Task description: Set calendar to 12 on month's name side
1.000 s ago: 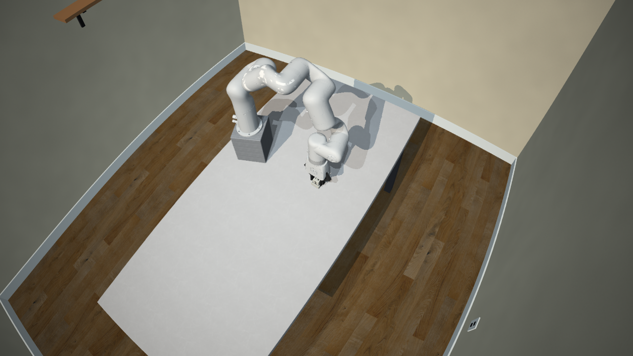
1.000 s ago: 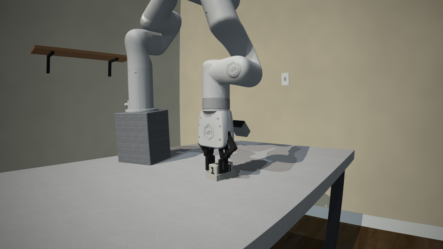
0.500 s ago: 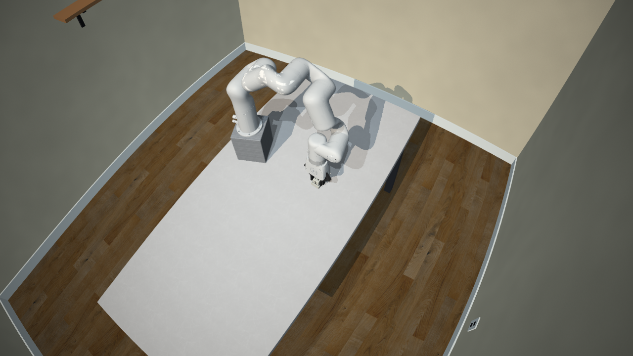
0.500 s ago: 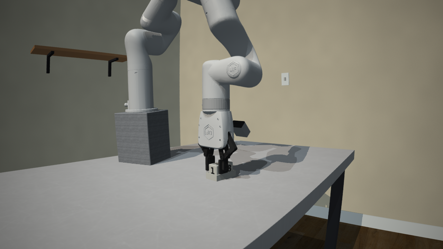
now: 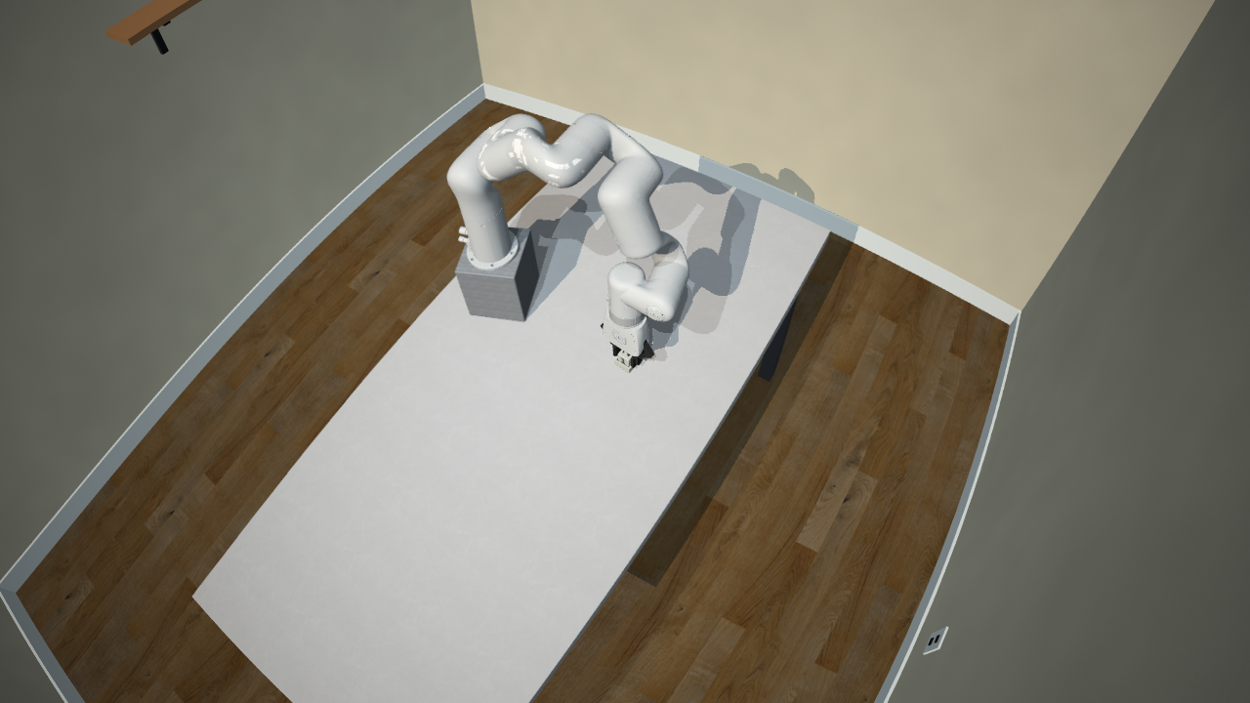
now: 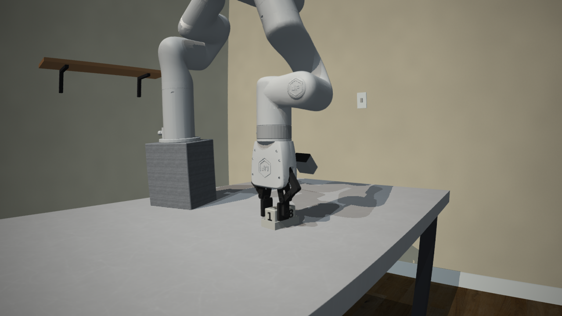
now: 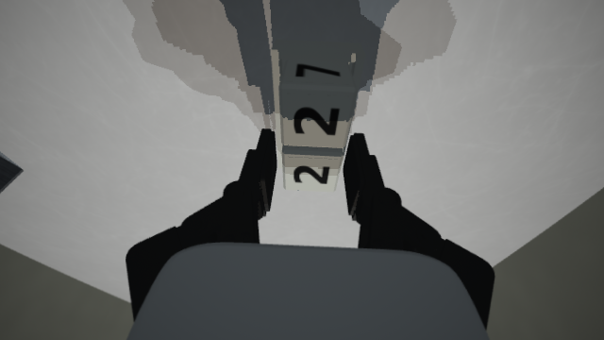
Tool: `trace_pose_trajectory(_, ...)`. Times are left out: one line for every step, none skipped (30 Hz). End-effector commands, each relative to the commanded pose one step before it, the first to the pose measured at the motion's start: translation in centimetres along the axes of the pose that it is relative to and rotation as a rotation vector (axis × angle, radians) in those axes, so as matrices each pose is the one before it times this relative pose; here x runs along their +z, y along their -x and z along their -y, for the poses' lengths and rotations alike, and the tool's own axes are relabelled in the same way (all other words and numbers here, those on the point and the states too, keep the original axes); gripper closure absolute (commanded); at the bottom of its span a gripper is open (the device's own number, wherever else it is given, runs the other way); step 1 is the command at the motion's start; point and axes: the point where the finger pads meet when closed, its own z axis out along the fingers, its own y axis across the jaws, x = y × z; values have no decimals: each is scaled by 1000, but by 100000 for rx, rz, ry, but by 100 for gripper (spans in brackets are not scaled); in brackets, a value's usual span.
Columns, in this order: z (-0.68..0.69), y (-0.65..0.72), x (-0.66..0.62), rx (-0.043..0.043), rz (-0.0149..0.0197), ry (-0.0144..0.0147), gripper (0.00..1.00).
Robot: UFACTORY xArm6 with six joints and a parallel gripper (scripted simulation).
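My black two-fingered hand (image 7: 311, 136) points straight down over the low cream calendar tray (image 6: 275, 225) on the flat grey desk (image 6: 157, 255). The hand is half spread and pinches nothing.

1. Fingers: in the wrist view, one finger (image 7: 260, 165) stands on each side of the row of blocks, and a thin gap shows at each inner face.
2. Row: the nearest cream number cube (image 7: 312, 175) shows 2 on top. The middle cube (image 7: 317, 122) also shows 2, and the far block (image 7: 317, 71) shows 7.
3. Front faces: the exterior view shows 1 and 8. The face between them is hidden behind a finger.
4. Tray: it lies flat on the desk.

Room: the tray is well apart from every desk edge. The grey block pedestal (image 6: 180, 173) stands clear to one side. Bare desk surface surrounds the tray on all sides.
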Motion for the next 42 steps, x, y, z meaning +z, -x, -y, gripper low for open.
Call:
trace_pose_trajectory(-129,-19,-88,7,-35,257,51)
trace_pose_trajectory(0,0,0,0,0,0,51)
trace_pose_trajectory(0,0,0,0,0,0,51)
trace_pose_trajectory(0,0,0,0,0,0,51)
trace_pose_trajectory(0,0,0,0,0,0,71)
trace_pose_trajectory(0,0,0,0,0,0,71)
trace_pose_trajectory(0,0,0,0,0,0,71)
trace_pose_trajectory(0,0,0,0,0,0,71)
trace_pose_trajectory(0,0,0,0,0,0,71)
trace_pose_trajectory(0,0,0,0,0,0,71)
trace_pose_trajectory(0,0,0,0,0,0,71)
trace_pose_trajectory(0,0,0,0,0,0,71)
trace_pose_trajectory(0,0,0,0,0,0,71)
trace_pose_trajectory(0,0,0,0,0,0,71)
trace_pose_trajectory(0,0,0,0,0,0,71)
trace_pose_trajectory(0,0,0,0,0,0,71)
trace_pose_trajectory(0,0,0,0,0,0,71)
trace_pose_trajectory(0,0,0,0,0,0,71)
trace_pose_trajectory(0,0,0,0,0,0,71)
trace_pose_trajectory(0,0,0,0,0,0,71)
trace_pose_trajectory(0,0,0,0,0,0,71)
trace_pose_trajectory(0,0,0,0,0,0,71)
trace_pose_trajectory(0,0,0,0,0,0,71)
trace_pose_trajectory(0,0,0,0,0,0,71)
trace_pose_trajectory(0,0,0,0,0,0,71)
trace_pose_trajectory(0,0,0,0,0,0,71)
trace_pose_trajectory(0,0,0,0,0,0,71)
trace_pose_trajectory(0,0,0,0,0,0,71)
trace_pose_trajectory(0,0,0,0,0,0,71)
trace_pose_trajectory(0,0,0,0,0,0,71)
trace_pose_trajectory(0,0,0,0,0,0,71)
trace_pose_trajectory(0,0,0,0,0,0,71)
trace_pose_trajectory(0,0,0,0,0,0,71)
trace_pose_trajectory(0,0,0,0,0,0,71)
trace_pose_trajectory(0,0,0,0,0,0,71)
trace_pose_trajectory(0,0,0,0,0,0,71)
trace_pose_trajectory(0,0,0,0,0,0,71)
trace_pose_trajectory(0,0,0,0,0,0,71)
trace_pose_trajectory(0,0,-6,0,0,0,71)
trace_pose_trajectory(0,0,-42,0,0,0,71)
trace_pose_trajectory(0,0,-104,0,0,0,71)
trace_pose_trajectory(0,0,-184,0,0,0,71)
